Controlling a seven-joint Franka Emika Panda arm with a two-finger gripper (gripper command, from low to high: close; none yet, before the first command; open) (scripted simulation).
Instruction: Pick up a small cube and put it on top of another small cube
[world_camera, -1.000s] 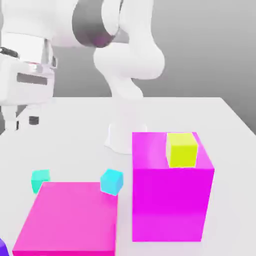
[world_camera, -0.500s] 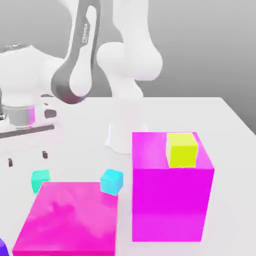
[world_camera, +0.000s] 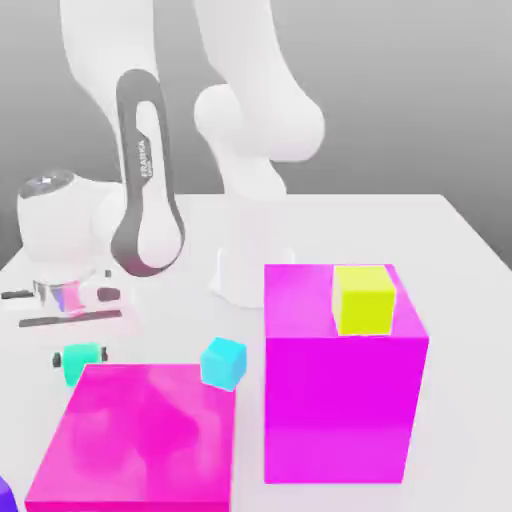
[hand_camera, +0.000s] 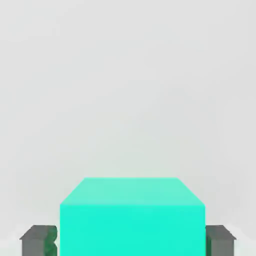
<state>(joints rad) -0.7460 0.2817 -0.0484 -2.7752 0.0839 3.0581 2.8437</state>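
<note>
Clock positions read off the exterior view, 12 at its top, dial centred on the teal cube.

Small teal cube (world_camera: 82, 364): on the pale table (world_camera: 460, 400), at the exterior view's left, just behind the flat pink block. Not on the lime cube.
Gripper (world_camera: 80, 357): open wide around the teal cube, one finger on each of two opposite sides; hand view agrees. Hand body (world_camera: 70, 300) at 12 o'clock, above the cube.
Flat pink block (world_camera: 140, 435): between 4 and 5 o'clock, near.
Sky-cyan cube (world_camera: 223, 364): 3 o'clock, overlapping the pink block's far corner in the picture; resting on it or behind it, cannot tell.
Tall magenta block (world_camera: 338, 410): 3 to 4 o'clock, beyond the cyan cube.
Small lime cube (world_camera: 363, 301): between 2 and 3 o'clock, well apart, upright on top of the magenta block.
Robot base (world_camera: 255, 275): 2 o'clock.
Blue-violet object (world_camera: 6, 497): 7 o'clock, cut by the picture edge.
</note>
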